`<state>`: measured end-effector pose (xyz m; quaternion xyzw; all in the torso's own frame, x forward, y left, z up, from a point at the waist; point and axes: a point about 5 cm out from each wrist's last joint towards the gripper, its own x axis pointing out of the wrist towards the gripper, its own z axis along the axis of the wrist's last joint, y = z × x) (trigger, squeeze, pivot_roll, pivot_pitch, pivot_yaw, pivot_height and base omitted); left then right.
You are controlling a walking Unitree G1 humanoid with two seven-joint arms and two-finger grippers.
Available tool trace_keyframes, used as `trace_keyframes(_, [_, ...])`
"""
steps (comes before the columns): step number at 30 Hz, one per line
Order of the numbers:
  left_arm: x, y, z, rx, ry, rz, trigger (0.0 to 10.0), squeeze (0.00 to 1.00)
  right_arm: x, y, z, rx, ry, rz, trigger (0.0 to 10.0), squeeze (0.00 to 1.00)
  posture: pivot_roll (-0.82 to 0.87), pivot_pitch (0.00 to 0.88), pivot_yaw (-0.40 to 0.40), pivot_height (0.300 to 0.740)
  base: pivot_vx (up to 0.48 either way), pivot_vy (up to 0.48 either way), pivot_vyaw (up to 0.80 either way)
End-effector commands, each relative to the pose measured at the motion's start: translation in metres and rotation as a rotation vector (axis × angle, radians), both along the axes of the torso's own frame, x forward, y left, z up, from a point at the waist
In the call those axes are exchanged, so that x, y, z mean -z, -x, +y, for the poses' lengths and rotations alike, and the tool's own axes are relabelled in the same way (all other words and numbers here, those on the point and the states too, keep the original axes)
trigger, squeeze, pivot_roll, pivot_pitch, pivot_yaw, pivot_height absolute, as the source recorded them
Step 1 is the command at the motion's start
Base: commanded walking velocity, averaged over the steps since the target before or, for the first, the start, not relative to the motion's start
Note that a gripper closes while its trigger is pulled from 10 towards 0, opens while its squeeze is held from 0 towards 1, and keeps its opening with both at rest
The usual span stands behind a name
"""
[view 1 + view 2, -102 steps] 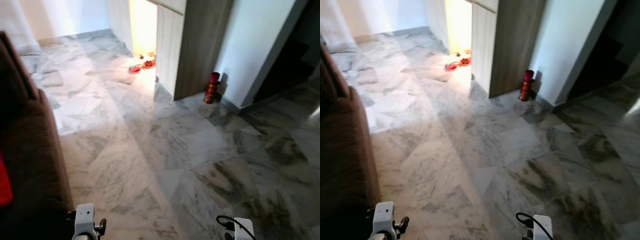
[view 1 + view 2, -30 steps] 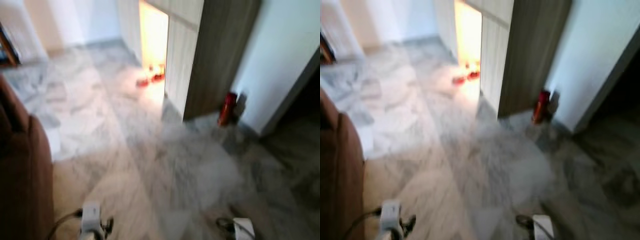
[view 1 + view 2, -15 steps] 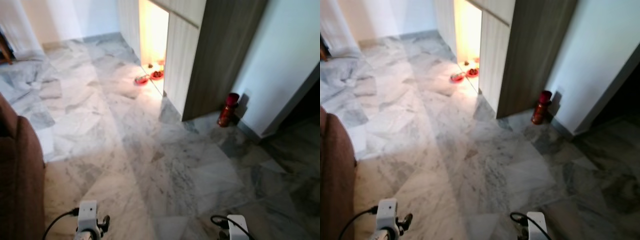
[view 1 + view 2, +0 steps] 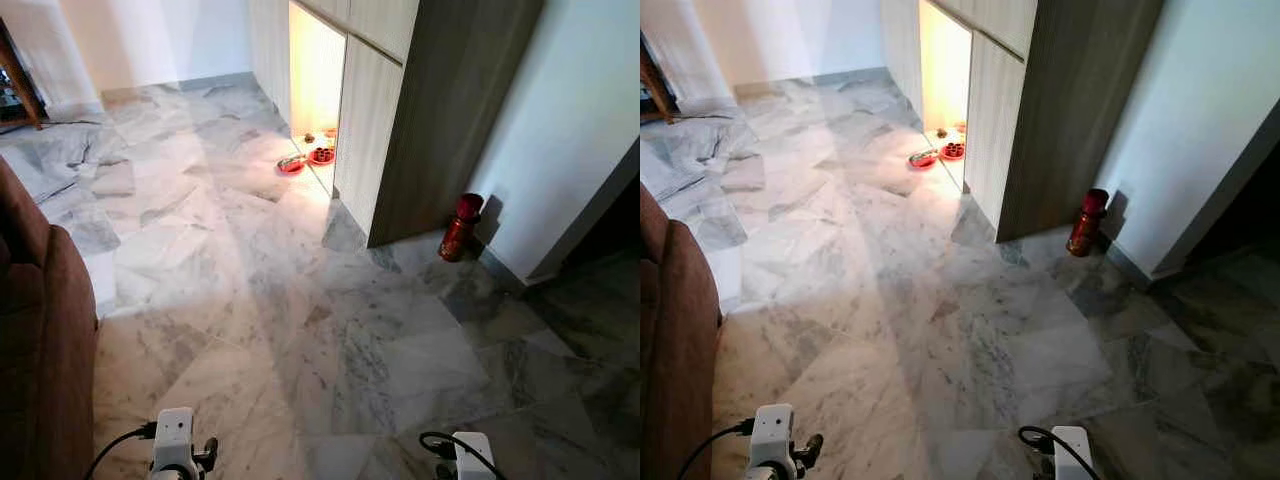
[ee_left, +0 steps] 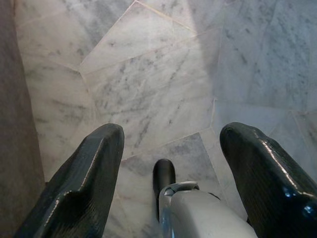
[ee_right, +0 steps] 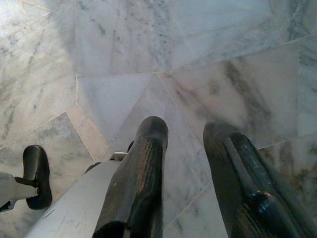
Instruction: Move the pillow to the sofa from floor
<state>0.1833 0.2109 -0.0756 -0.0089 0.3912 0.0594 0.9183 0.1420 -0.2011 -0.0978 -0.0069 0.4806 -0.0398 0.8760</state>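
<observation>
**No pillow in sight; both tools empty above the marble floor**

Left eye view: a marble floor [image 4: 300, 300] is seen stretching toward a wooden cabinet [image 4: 440, 100] with a lit opening, beside which red bowls [image 4: 308, 160] are set down. A red bottle [image 4: 458, 226] is stood at the foot of the white wall. The brown sofa [image 4: 40, 330] is seen along the floor's left edge. No pillow can be made out on the floor, nor on the visible part of the sofa.

Right eye view: the same scene is given, and the tops of both arms are seen at the near edge.

Left wrist view: the left tool [image 5: 171, 163] is held with its fingers spread wide, nothing between them, bare floor beneath and the sofa's side close by.

Right wrist view: the right tool [image 6: 185, 136] is held slightly parted and empty, above bare tiles.

Judgement: where the pillow lies cannot be told. The scene would fit a search for a pillow lying out of view as well as a pillow resting on a hidden part of the sofa, so no particular next move is settled by these pictures.
</observation>
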Motion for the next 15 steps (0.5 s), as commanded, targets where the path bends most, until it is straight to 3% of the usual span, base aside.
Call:
trace_keyframes(1, [0.0016,0.0030,0.0017,0.006,-0.007,0.021,10.0,0.00,0.0007,0.0022,-0.0006,0.009,-0.002,0.005,10.0,0.00,0.06,0.000,-0.047,0.740,0.000,0.000,0.00])
trace_keyframes(15, [0.0015,0.0024,0.0015,0.013,-0.007,0.022,10.0,0.00,0.0014,0.0030,0.0004,0.005,0.000,0.015,10.0,0.00,0.06,0.000,-0.046,0.740,0.000,0.000,0.00])
